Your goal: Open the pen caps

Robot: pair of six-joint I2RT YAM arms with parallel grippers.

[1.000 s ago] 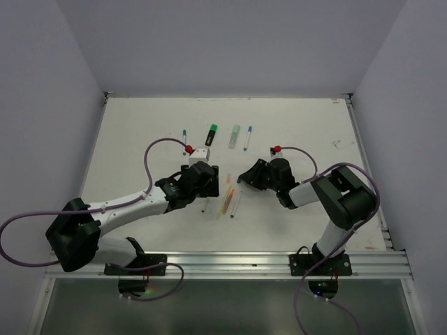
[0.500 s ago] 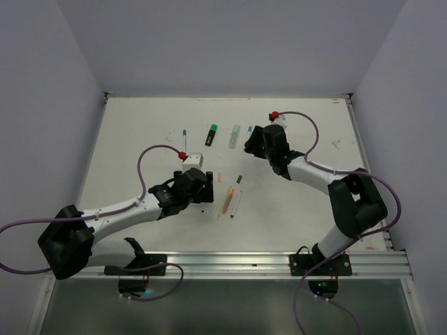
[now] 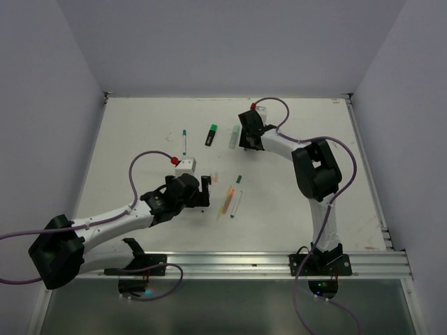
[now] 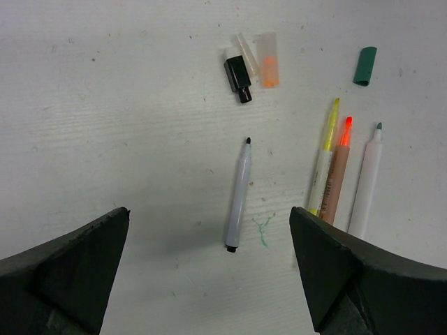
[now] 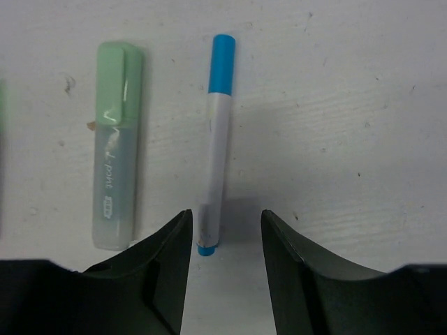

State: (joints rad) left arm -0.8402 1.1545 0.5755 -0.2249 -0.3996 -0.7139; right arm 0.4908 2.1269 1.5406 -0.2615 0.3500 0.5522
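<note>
- Only the right wrist view shows my right end effector (image 5: 225,269) partly spread. Its fingers stand either side of the near end of the blue pen (image 5: 214,167), pinching nothing. I cannot tell whether either finger touches the barrel.
- That view also shows the blue cap (image 5: 222,63) seated on the pen's far end. The long axis runs almost straight away from my fingers, leaning slightly right.
- Just left of it lies the mint highlighter (image 5: 113,188), parallel, with its pale mint cap (image 5: 120,77) on and also at the far end.
- Only the left wrist view shows my left end effector (image 4: 208,269) spread wide above an uncapped grey pen (image 4: 238,195), holding nothing.
- Beyond the grey pen's tip lie a loose black cap (image 4: 238,79) and an orange-tinted clear cap (image 4: 267,59), close together. A dark green cap (image 4: 364,65) lies farther right.
- Three uncapped pens (image 4: 339,171) lie side by side to the right, tips pointing away.
- Only the overhead view shows a bright green cap (image 3: 214,127) on a black highlighter (image 3: 210,138), and a teal pen (image 3: 184,142) left of it.
- Overhead, my right arm reaches toward the far edge of the tabletop (image 3: 140,125). There is open room to its right.
</note>
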